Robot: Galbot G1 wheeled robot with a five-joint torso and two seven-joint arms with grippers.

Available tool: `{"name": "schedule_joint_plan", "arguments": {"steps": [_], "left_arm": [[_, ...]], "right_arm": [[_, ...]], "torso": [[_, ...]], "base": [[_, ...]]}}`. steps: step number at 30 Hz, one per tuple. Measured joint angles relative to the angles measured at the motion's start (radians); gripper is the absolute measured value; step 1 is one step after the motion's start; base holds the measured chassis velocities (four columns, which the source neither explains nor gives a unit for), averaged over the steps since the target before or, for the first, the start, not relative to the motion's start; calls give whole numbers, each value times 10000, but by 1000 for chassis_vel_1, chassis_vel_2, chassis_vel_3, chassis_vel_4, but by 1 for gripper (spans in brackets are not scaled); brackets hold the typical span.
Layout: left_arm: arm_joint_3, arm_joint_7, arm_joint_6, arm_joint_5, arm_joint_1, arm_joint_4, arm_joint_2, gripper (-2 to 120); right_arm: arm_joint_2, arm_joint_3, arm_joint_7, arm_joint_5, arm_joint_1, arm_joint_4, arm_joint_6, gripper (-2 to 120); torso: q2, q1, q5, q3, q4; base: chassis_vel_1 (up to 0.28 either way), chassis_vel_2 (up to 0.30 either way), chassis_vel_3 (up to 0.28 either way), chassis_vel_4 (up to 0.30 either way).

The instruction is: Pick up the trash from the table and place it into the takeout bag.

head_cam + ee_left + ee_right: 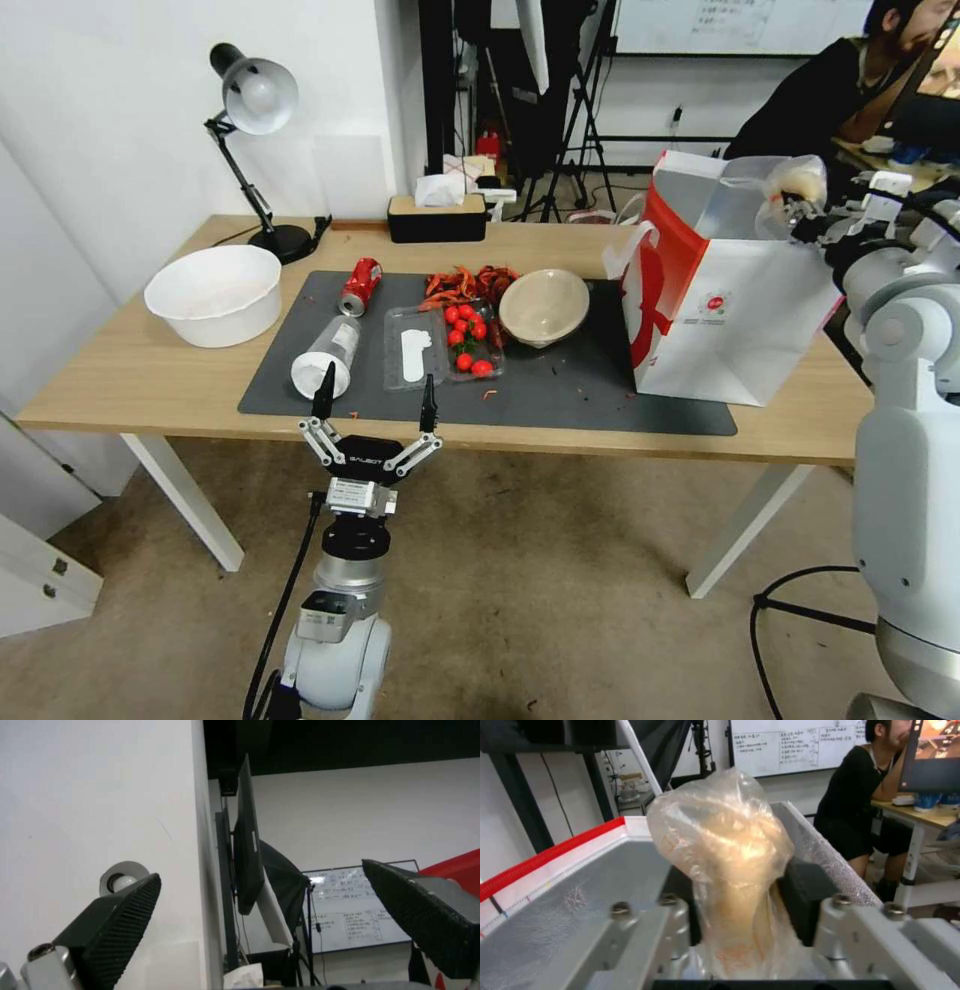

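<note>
Task underway, most trash unbagged. Right gripper (740, 907) pinches wrapped bun (725, 843) over open bag (735, 320) at surface's right end; not released. Can (360, 286), bottle (328, 356), bowl (543, 305) lie on mat. Left gripper (376, 398) spread wide, empty, at front edge.

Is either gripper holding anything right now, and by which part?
The right gripper holds the wrapped bun by its lower part, over the takeout bag. The left gripper is open and empty.
</note>
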Motion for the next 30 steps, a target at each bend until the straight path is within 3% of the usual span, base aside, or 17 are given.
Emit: {"name": "schedule_joint_plan", "arguments": {"steps": [5, 9, 16, 22, 28, 30], "left_arm": [[-6, 0, 0, -3, 31, -58, 32, 100], [-14, -2, 7, -28, 58, -96, 68, 100], [-19, -5, 20, -44, 87, -144, 74, 100], [-23, -5, 104, -52, 100, -232, 81, 100], [-23, -6, 129, -69, 99, -254, 70, 100], [-10, -7, 122, -70, 95, -248, 62, 100]], "right_arm": [[0, -3, -5, -21, -20, 75, 0, 55], [-23, -19, -7, -43, -24, 167, 0, 76], [-106, -20, -47, -59, -156, 504, 0, 97], [-317, 40, 20, 189, -756, 2066, 1, 100], [-483, 525, -216, 583, -2979, 5017, 306, 100], [-426, 581, -324, 570, -3455, 5411, 544, 100]], "torso": [[1, 0, 0, -1, 0], [1, -1, 0, -2, 1], [0, 0, 1, -1, 0], [0, 0, -3, -2, 2], [2, -4, -3, -3, -3], [2, -4, -3, -3, -2]], "base": [[0, 0, 0, 0], [0, 0, 0, 0], [0, 0, 0, 0], [0, 0, 0, 0], [0, 0, 0, 0], [0, 0, 0, 0]]}}
